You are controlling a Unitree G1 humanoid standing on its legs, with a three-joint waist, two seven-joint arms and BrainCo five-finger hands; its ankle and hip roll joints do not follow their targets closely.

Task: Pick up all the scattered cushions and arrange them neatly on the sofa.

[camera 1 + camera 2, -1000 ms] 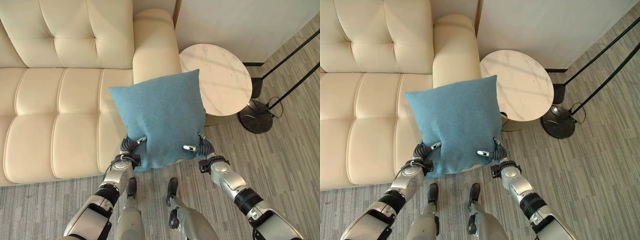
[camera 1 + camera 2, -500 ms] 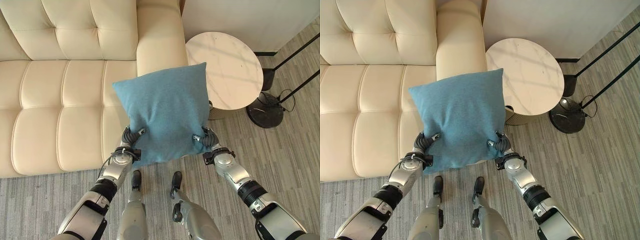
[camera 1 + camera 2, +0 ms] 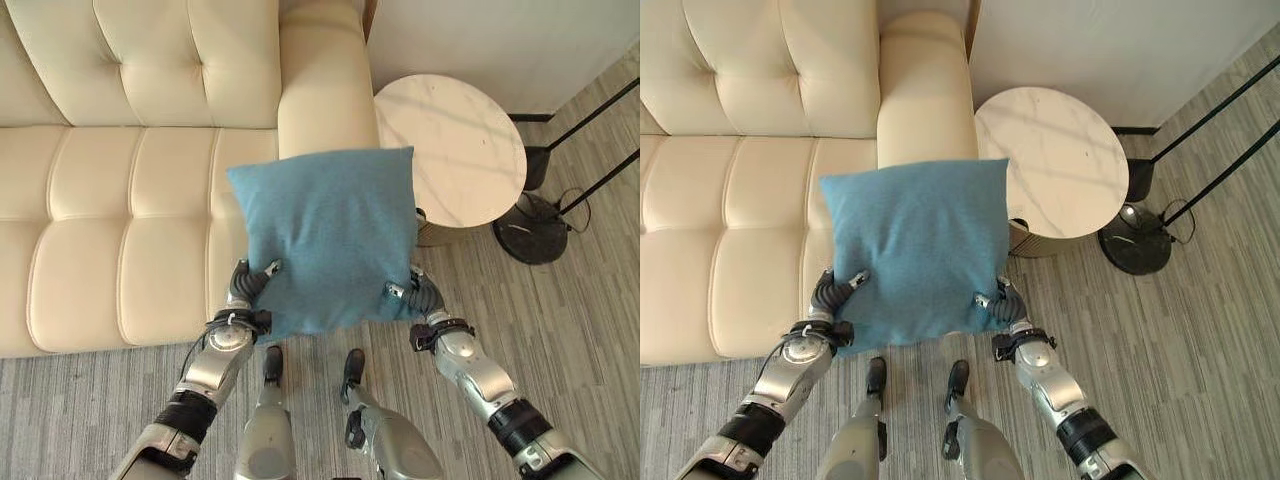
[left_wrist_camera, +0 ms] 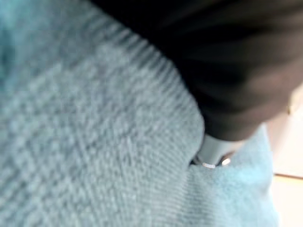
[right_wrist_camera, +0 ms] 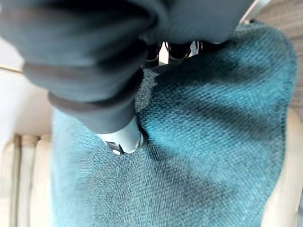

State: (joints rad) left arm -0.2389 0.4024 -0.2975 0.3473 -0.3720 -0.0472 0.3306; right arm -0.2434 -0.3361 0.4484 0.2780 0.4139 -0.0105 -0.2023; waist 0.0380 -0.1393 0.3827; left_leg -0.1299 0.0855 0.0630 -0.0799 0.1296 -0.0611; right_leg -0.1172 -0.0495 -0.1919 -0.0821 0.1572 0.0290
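Note:
A blue-teal square cushion (image 3: 325,235) hangs in the air in front of the cream sofa (image 3: 120,230), over the seat's right end by the armrest (image 3: 322,85). My left hand (image 3: 243,290) pinches its lower left corner and my right hand (image 3: 415,295) pinches its lower right corner, thumbs pressed into the cloth. The cushion (image 3: 915,250) is tilted, its broad face up toward me. Up close, the teal weave (image 4: 94,142) lies under my left thumb, and the same cloth (image 5: 189,156) under my right thumb.
A round white marble side table (image 3: 450,150) stands right of the sofa's armrest. A black floor lamp base (image 3: 530,230) with slanted black rods sits further right on the grey wood-look floor (image 3: 580,330). A white wall runs behind the table.
The cushion has come slightly higher and squarer in both hands. The camera has shifted a little, so the sofa and table sit differently in view.

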